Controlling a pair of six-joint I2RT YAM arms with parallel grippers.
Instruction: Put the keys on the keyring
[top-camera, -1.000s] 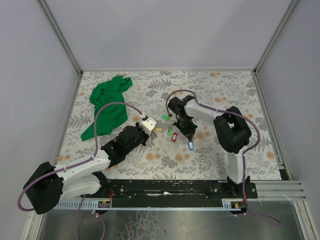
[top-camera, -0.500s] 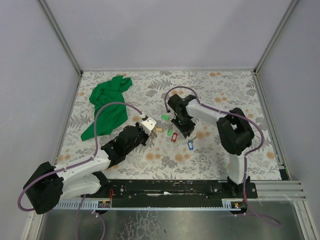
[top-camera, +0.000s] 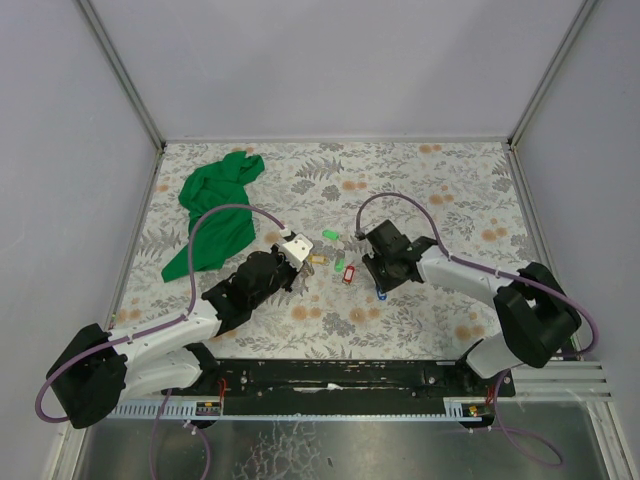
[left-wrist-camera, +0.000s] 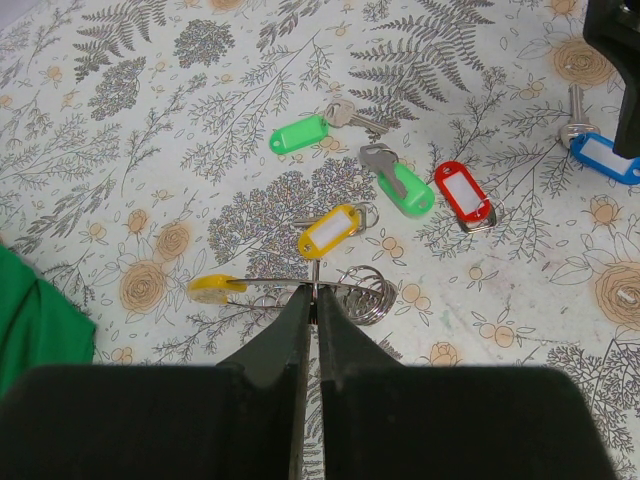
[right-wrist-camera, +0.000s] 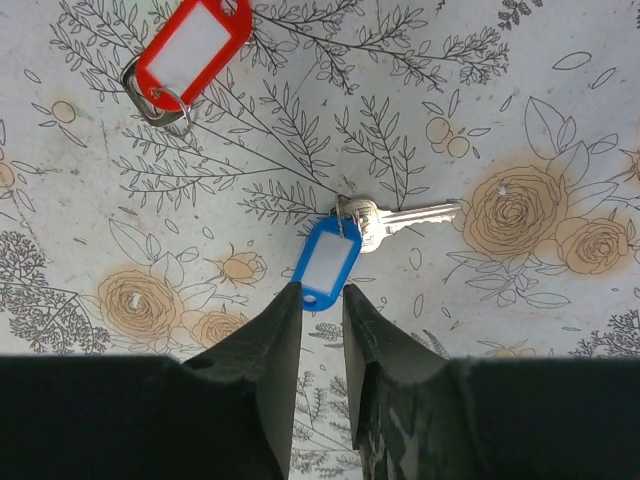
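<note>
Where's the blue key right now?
In the right wrist view, the blue key lies on the table just ahead of the right fingers, red key upper-left.

Floral-print table (top-camera: 450, 180): green cloth (top-camera: 215, 215) far left; tagged keys (left-wrist-camera: 465, 192) scattered near centre.

Two white-and-black arms bolted on a black rail (top-camera: 340, 378).
Left arm (top-camera: 160, 350) and right arm (top-camera: 465, 272): white links, bulky black joints, a looping purple cable (top-camera: 215, 212) each, matte black wedge-shaped fingers (left-wrist-camera: 275, 345).
</note>
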